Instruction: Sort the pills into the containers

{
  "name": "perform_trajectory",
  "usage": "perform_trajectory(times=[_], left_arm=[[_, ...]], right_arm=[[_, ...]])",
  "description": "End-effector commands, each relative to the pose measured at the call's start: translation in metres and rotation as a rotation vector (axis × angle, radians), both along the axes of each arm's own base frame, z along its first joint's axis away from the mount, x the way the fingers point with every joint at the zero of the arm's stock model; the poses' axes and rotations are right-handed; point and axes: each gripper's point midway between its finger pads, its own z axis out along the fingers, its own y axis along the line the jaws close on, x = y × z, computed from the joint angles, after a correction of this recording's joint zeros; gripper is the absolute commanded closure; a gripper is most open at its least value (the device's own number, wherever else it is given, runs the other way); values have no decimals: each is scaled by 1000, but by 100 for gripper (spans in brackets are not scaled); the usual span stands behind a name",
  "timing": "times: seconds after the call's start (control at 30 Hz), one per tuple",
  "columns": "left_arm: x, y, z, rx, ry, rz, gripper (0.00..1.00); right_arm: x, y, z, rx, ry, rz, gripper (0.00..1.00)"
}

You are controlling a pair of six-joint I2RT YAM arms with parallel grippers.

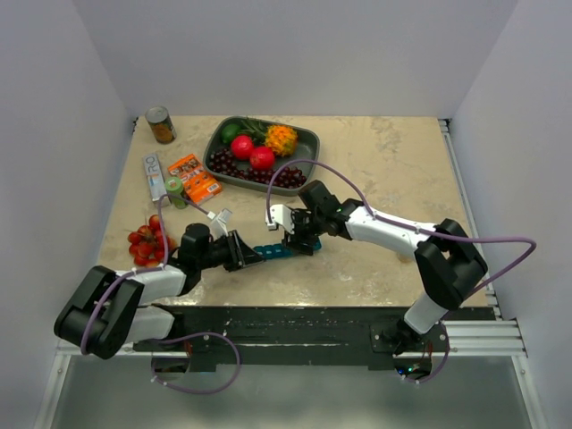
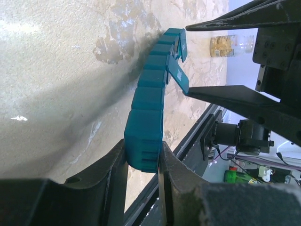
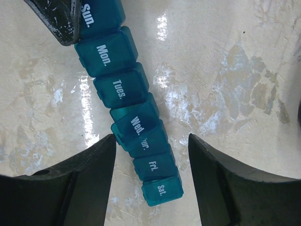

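From above, the teal pill organizer [image 1: 275, 251] is tilted, its left end raised off the tan table [image 1: 393, 161], near the front edge and between the two arms. The left gripper [image 1: 246, 253] has it by the left end, and the right gripper [image 1: 299, 241] sits over the right end. Behind them are a dark tray [image 1: 312, 146] of fruit, a can [image 1: 161, 125] in the far left corner, an orange packet [image 1: 194, 175] and a bunch of tomatoes [image 1: 150, 241] at the left edge. On the left wrist camera, the two dark fingers [image 2: 113, 188] are clenched on the nearest end compartment, one on each side wall, both pressed against the plastic. The strip runs away from the lens, and two lids [image 2: 178, 77] stand raised toward its far end, where the right arm's two finger blades lie one above and one below the row. On the right wrist camera, the day labels run from Sun. at the top to Sat. at the bottom. The Wed. lid [image 3: 136, 123] is tilted up, partly covering the Thur. compartment. The right jaws are released. Their fingers [image 3: 89, 179] straddle the Thur. and Fri. end, with table showing between the right-hand one and the strip. The left-hand one is just beside the raised lid's corner; I cannot tell whether it touches. At the top, a left finger is pressed against the Sun. compartment.
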Motion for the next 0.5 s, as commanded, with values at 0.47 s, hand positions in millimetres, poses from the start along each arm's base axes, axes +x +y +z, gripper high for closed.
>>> perform_trajectory(times=[0.47], left_arm=[[-10, -6, -2, -24, 9, -74, 100]], right_arm=[[53, 7, 29, 72, -135, -191, 44]])
